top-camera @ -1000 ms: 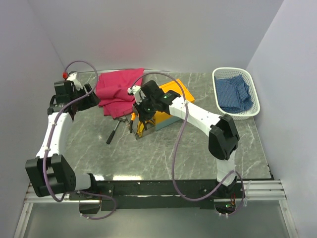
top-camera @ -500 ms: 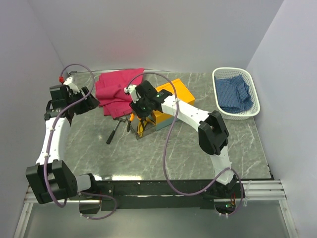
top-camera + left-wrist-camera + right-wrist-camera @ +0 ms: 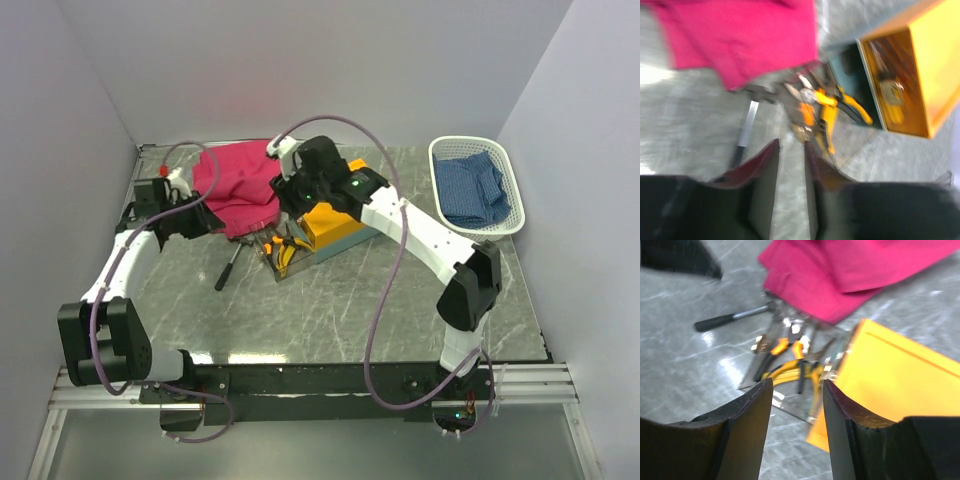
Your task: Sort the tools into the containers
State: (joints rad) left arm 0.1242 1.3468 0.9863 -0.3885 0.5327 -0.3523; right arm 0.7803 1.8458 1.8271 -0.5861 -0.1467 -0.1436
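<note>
The orange-yellow toolbox (image 3: 338, 214) lies in mid-table with its open end facing left. Yellow-black pliers (image 3: 792, 371) and orange-black pliers (image 3: 782, 346) lie free on a shiny flat panel at that end (image 3: 284, 249). The black-handled hammer (image 3: 230, 266) lies on the table to their left, its head at the edge of the magenta cloth. My right gripper (image 3: 798, 385) hovers open and empty above the pliers (image 3: 292, 203). My left gripper (image 3: 791, 145) has only a narrow gap, holds nothing and points at the pliers (image 3: 816, 111) from the left (image 3: 207, 219). The white lattice basket (image 3: 437, 160) stands at the far right.
A magenta cloth (image 3: 238, 183) is bunched behind the hammer and pliers, between the two grippers. A blue checked cloth (image 3: 474, 190) fills the basket. White walls close the table on three sides.
My right gripper has opened and lifted back over the toolbox. My left arm has swung right toward the cloth and its jaws have narrowed.
</note>
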